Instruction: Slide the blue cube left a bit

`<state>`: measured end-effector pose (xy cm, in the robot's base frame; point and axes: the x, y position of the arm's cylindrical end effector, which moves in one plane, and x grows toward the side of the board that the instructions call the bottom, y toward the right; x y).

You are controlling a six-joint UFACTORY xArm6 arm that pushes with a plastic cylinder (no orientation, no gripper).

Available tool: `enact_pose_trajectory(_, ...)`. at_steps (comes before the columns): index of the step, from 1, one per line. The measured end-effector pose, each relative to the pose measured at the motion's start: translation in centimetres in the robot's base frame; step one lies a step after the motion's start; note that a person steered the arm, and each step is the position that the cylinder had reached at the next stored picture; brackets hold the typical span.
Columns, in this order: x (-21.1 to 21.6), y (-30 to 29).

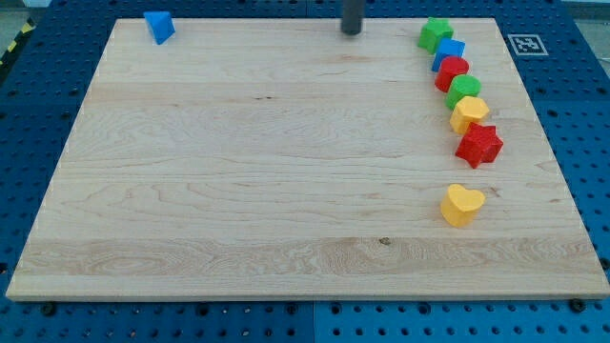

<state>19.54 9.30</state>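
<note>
Camera view
Tabletop (238, 191): light wood board on a blue pegboard base; fiducial marker (522, 44) at upper right of frame.
My tip (352, 31): dark rod at top centre of frame, lower end near the board's top edge; well apart from every block.
Fingers: none fitted; rod only, so no spread or pinch state to report.
Blue cube (450, 50): upper right of frame, second in a curved chain of blocks; touching green block (436, 33) above and red block (452, 72) below.
Chain, continued downward: green block (465, 90), yellow block (469, 113), red star (478, 144), each touching or just beside the next.
Yellow heart (462, 204): right of centre, lower, apart from the chain.
Blue block (159, 26): upper left corner of frame, wedge-like, alone.
Tip relative to blue cube: to the view's left of it, slightly higher, not touching.
</note>
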Motion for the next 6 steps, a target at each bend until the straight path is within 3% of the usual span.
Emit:
enact_pose_trajectory(1,-0.4,2.4)
enact_pose_trajectory(3,-0.2,14.8)
enact_pose_trajectory(5,8.6,15.0)
enact_pose_trajectory(6,8.7,15.0)
